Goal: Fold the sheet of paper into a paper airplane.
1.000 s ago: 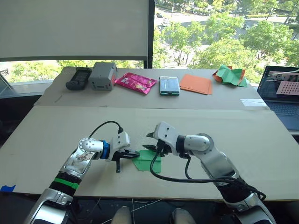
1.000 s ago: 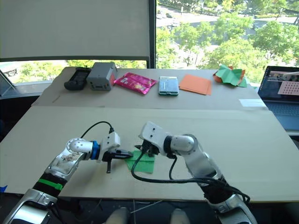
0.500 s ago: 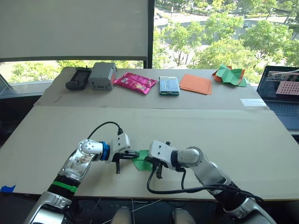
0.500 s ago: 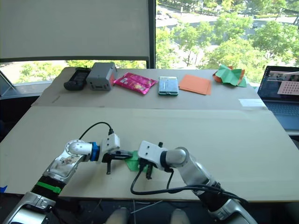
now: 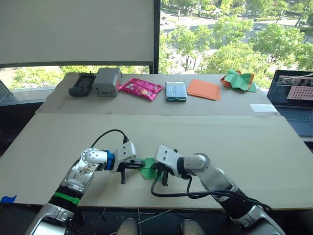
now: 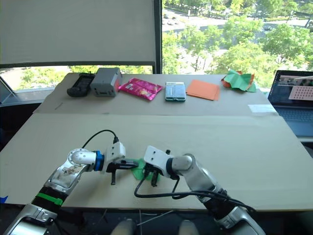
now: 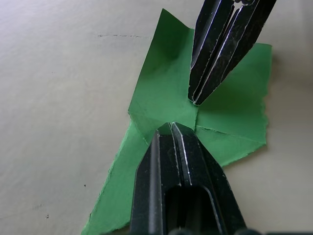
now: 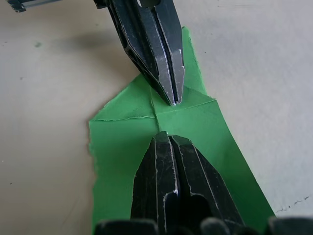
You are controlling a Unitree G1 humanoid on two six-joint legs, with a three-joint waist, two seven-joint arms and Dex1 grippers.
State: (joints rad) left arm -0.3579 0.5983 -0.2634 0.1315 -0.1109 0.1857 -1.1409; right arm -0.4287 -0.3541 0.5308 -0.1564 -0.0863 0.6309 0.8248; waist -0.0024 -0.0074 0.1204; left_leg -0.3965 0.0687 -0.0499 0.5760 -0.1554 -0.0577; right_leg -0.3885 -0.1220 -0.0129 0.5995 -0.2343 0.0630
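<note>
The table (image 5: 274, 161) carries the sheet of paper (image 7: 161, 117) near its front edge, lying flat between the two arms, partly folded with flaps meeting along a centre crease. The left gripper (image 7: 170, 128) and right gripper (image 8: 164, 137) both have fingers pressed together with nothing between them, tips down on that crease, facing each other. The paper's long axis seems to run along the crease, its narrower end toward the left arm. A sideways drag by either tip could tear the ragged edges or skew the fold.

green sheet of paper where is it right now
The sheet of paper lies flat near the front edge of the near table, between the left gripper and right gripper, whose shut tips press on it.
</note>
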